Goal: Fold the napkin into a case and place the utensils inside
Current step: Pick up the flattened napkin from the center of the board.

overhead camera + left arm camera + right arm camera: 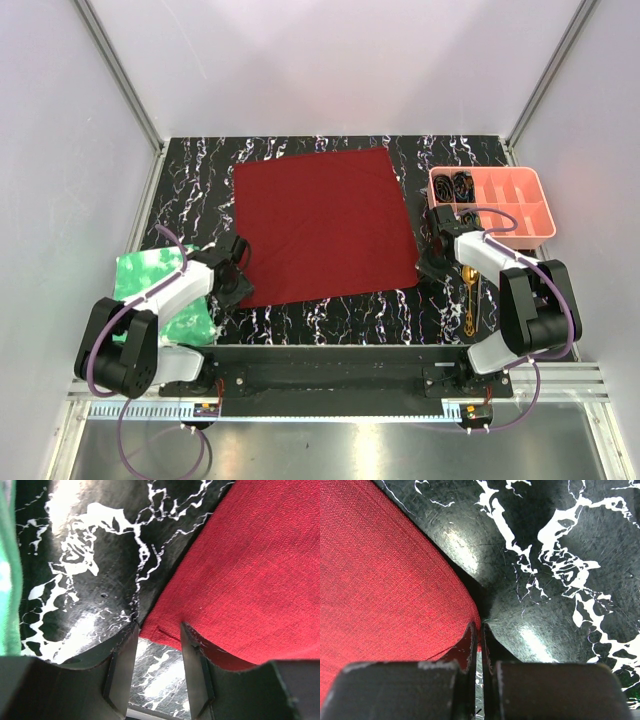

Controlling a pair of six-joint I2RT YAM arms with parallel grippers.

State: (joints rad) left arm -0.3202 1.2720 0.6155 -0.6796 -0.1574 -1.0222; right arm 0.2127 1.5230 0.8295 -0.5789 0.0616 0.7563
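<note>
The dark red napkin (322, 225) lies spread flat in the middle of the black marbled table. My left gripper (240, 283) sits at its near left corner. In the left wrist view that gripper (159, 627) is open, its fingertips straddling the napkin (250, 570) corner, with bare table showing in the gap. My right gripper (426, 268) is at the near right corner. In the right wrist view it (479, 626) is shut, with the napkin (385, 580) edge rising into its tips. Gold utensils (468, 297) lie under the right arm.
A pink compartment tray (520, 225) with dark coiled items stands at the back right. A crinkled green sheet (150, 272) lies at the near left beside the left arm. Metal frame posts and white walls close in the table.
</note>
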